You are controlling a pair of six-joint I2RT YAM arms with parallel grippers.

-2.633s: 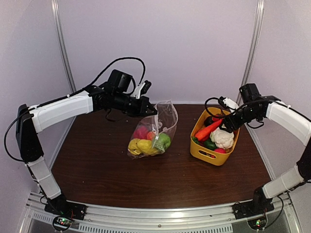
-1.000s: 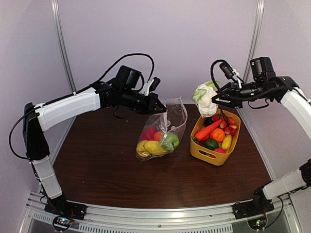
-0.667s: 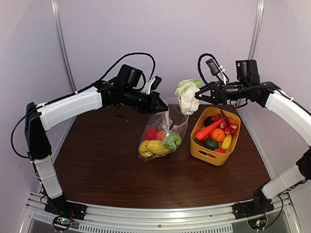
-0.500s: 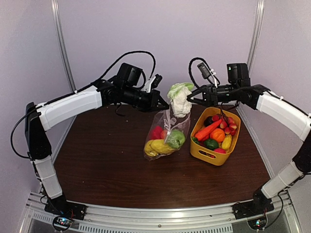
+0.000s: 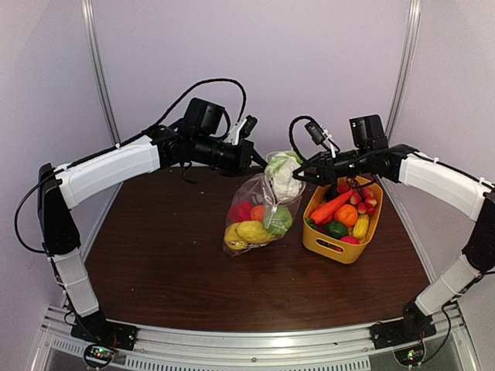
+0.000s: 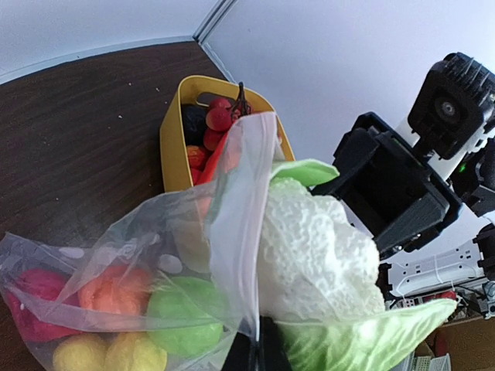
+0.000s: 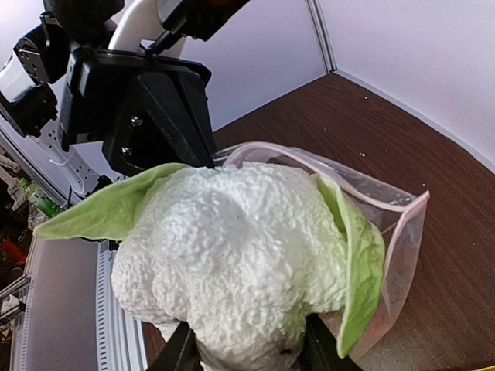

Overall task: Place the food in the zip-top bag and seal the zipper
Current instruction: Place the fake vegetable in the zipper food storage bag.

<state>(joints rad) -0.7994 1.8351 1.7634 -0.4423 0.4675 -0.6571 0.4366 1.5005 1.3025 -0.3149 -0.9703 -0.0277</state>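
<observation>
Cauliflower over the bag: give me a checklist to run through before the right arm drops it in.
1. Rim of the zip-top bag pinched and held up by the left fingers: ok.
2. The cauliflower firmly held between the right fingers: ok.
3. Cauliflower at the bag's mouth, rim curving round it: ok.
4. Mouth wide enough for its green leaves: cannot tell.
5. Room left above the food lying in the bag's bottom: ok.
</observation>
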